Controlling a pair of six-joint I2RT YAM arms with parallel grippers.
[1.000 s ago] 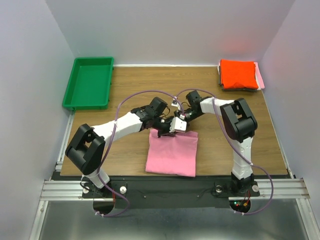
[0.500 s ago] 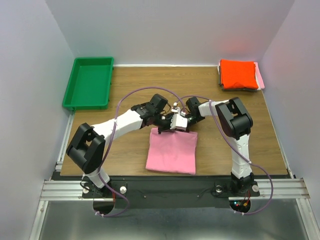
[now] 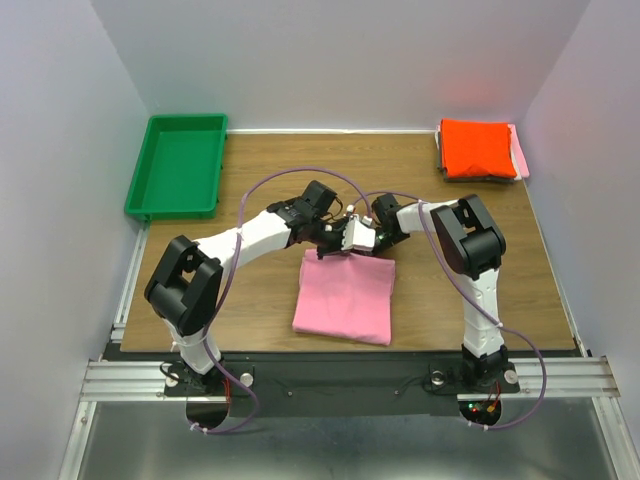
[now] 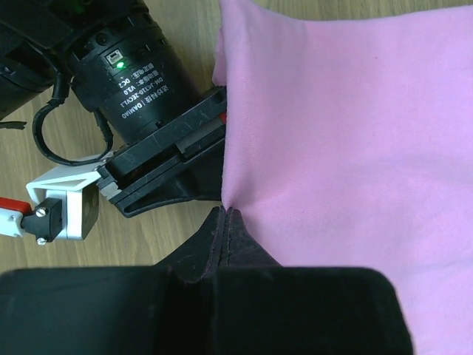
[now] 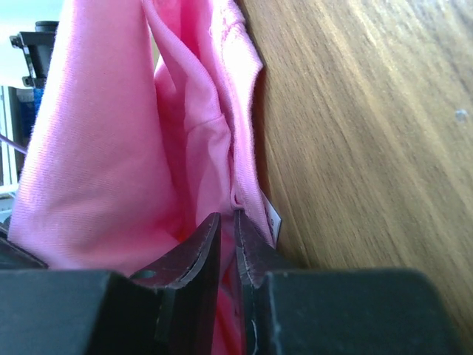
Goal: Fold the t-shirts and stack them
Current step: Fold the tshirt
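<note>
I have the folded pink t-shirt [image 3: 345, 298] lying on the bench [image 3: 270, 180] with its far edge held up by my left hand, near the front edge and roughly midway between the two arm bases. Both hands meet at its far edge, just beside each other.

My left hand [image 4: 225, 214] has its fingers pressed together, nipping the cloth at that edge so the fabric puckers to a point at the tips. My right hand [image 5: 228, 224] lies low along the wood, its fingers nearly touching, with a bunched fold of the pink cloth caught between them. A small white label [image 5: 273, 220] shows at the hem beside it.

In the far right corner the orange-red t-shirt [image 3: 478, 148] sits folded on top of a stack, with a paler pink t-shirt [image 3: 519, 150] showing along its right side. The green tray [image 3: 135, 185] stands at the far left, well apart from the shirts.
</note>
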